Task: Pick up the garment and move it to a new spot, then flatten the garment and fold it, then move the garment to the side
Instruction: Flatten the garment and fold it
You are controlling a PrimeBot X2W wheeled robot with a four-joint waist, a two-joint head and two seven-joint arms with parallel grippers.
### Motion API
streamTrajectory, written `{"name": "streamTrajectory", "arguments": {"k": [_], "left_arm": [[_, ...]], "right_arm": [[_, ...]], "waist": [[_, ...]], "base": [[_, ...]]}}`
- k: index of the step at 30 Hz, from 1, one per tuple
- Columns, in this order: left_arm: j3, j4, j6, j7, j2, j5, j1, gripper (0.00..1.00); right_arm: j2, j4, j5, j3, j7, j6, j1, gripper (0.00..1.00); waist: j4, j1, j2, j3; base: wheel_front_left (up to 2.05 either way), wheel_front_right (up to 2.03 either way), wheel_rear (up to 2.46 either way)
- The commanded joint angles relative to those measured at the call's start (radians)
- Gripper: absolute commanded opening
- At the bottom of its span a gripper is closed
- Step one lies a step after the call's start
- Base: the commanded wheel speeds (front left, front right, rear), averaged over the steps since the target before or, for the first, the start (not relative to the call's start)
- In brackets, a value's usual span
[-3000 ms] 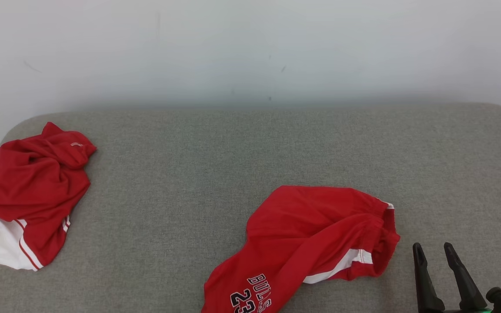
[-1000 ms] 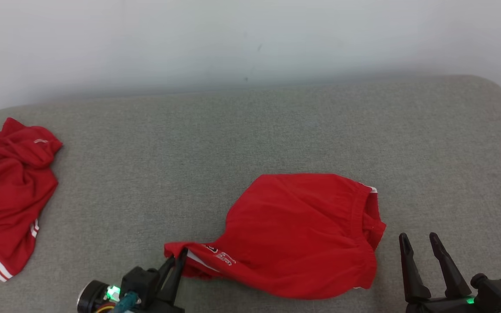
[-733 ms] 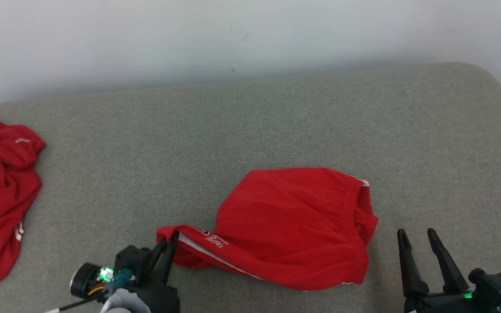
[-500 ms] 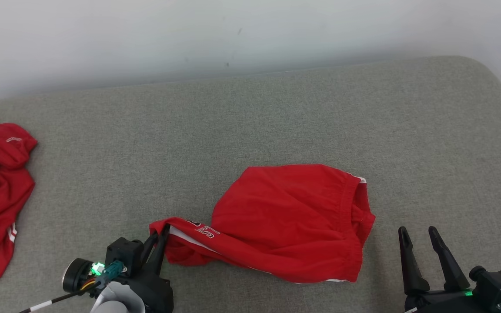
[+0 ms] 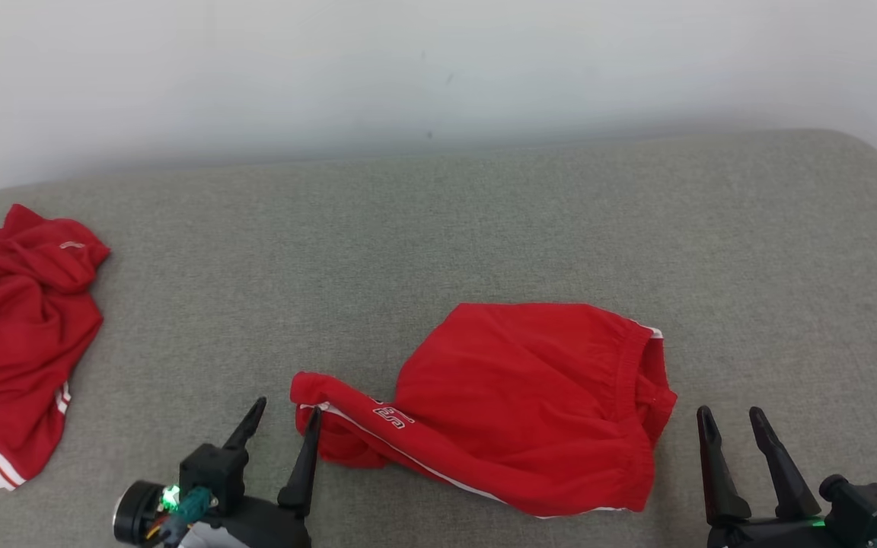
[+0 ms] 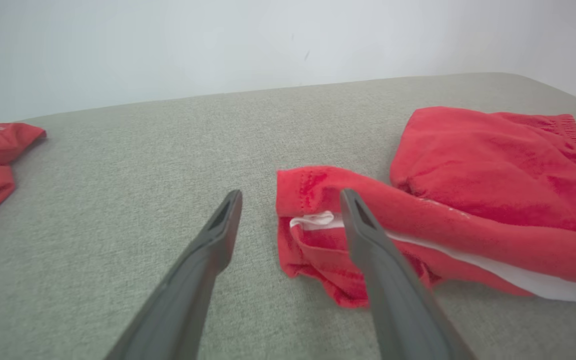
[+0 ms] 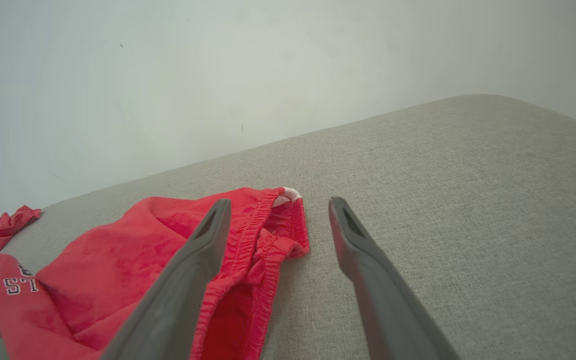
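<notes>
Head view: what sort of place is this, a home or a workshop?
Probably a home-like indoor room set up for folding laundry: a grey upholstered surface, sofa or bed, stands against a plain white wall, with red shorts and another crumpled red garment lying on it.

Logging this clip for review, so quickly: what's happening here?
A two-armed robot is working on red shorts lying crumpled on a grey cushion. Its left gripper is open at the tip of one stretched-out leg, gripping nothing. Its right gripper is open too, beside the waistband end, holding nothing. The shorts are not yet flat or folded. A second red garment lies bunched at the far left.
</notes>
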Motion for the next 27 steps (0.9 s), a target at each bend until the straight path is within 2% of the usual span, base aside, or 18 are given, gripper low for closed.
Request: {"name": "streamTrajectory", "arguments": {"k": [1,15,20,27], "left_arm": [[0.014,-0.041,0.004,-0.003,-0.011,0.011,0.041,1.00],[0.210,-0.416,0.066,-0.003,-0.048,0.111,0.268,1.00],[0.265,-0.468,0.074,-0.003,-0.063,0.127,0.323,1.00],[0.324,-0.502,0.062,-0.003,-0.083,0.140,0.387,1.00]], "right_arm": [[0.007,-0.002,-0.006,-0.002,0.000,-0.003,0.013,1.00],[0.007,-0.011,-0.004,-0.011,0.000,-0.003,0.064,1.00],[0.002,-0.015,-0.004,-0.001,0.000,-0.003,0.088,1.00],[-0.011,-0.029,0.001,0.008,0.000,-0.003,0.127,1.00]], "waist": [[0.018,0.0000,0.0000,-0.016],[0.064,0.0000,0.0000,-0.067],[0.071,0.0000,0.0000,-0.082],[0.074,0.0000,0.0000,-0.098]], "base": [[0.00,0.00,0.00],[0.00,0.00,0.00],[0.00,0.00,0.00],[0.00,0.00,0.00]]}}
